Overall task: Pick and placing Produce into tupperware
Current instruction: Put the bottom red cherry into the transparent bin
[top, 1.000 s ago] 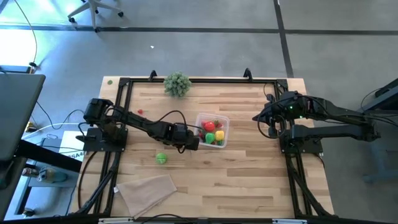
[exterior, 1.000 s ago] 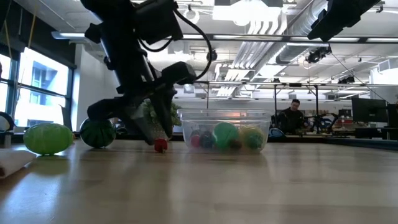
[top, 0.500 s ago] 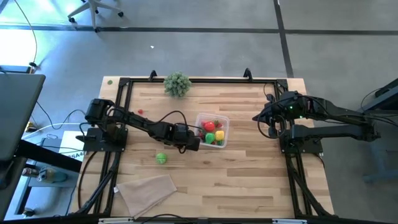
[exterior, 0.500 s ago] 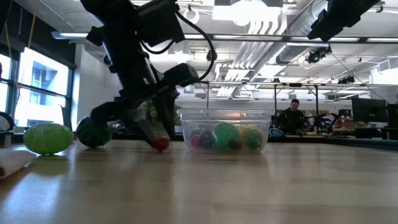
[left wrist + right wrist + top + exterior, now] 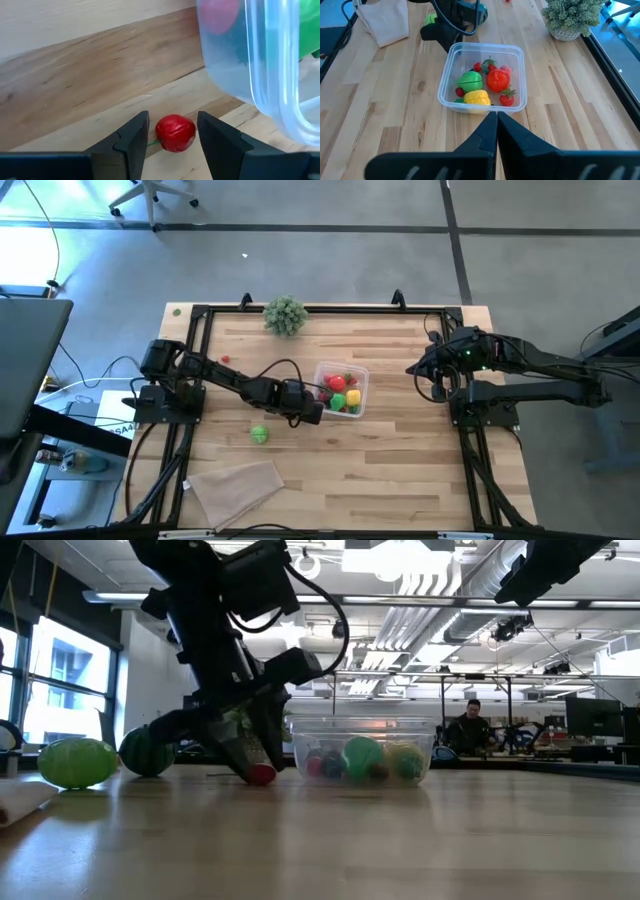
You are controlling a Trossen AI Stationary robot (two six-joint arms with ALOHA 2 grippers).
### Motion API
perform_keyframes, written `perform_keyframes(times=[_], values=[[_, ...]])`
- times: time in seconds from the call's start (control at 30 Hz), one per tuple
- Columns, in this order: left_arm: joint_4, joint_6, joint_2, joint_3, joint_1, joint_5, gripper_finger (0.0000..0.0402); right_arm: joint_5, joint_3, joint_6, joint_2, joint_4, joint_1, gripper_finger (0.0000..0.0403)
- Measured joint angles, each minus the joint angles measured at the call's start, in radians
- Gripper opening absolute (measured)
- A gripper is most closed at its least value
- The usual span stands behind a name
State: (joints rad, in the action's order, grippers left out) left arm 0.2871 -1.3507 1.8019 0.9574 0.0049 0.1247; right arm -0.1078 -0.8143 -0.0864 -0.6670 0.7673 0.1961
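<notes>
The tupperware [image 5: 342,390] stands mid-table and holds several red, green and yellow produce pieces [image 5: 479,87]. A small red berry [image 5: 175,132] lies on the wood just off the tupperware's left wall [image 5: 260,65]. My left gripper [image 5: 173,131] slants down over the berry, open, with one finger on each side of it. A thin gap shows on at least one side. The berry rests on the table in the low view [image 5: 261,774]. My right gripper [image 5: 496,120] hangs shut and high over the table's right side [image 5: 415,370], holding nothing.
A lime-green ball [image 5: 259,434] lies near-left of my left gripper, and a dark green striped ball [image 5: 146,752] sits behind my left arm. A tiny red piece [image 5: 226,360], a bushy plant [image 5: 285,313] and a beige cloth [image 5: 238,485] are also on the table. A person [image 5: 470,725] sits in the room behind.
The dark green striped ball behind my left arm has slid a little toward the table's left edge. My left gripper has stayed astride the red berry with the same finger gap, and the berry has kept its place.
</notes>
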Motion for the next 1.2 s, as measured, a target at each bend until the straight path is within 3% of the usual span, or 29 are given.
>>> perform_keyframes(times=[0.57,1.0,1.2], values=[[0.002,0.404,0.000,0.000,0.001,-0.032,0.0163,0.000,0.000,0.000,0.000,0.000,0.000,0.0002],[0.006,0.923,0.002,-0.002,0.001,-0.066,0.0163,0.000,0.000,0.000,0.000,0.000,0.000,0.0002],[-0.004,1.066,0.003,-0.002,0.001,-0.064,0.0163,0.000,0.000,0.000,0.000,0.000,0.000,0.0002]])
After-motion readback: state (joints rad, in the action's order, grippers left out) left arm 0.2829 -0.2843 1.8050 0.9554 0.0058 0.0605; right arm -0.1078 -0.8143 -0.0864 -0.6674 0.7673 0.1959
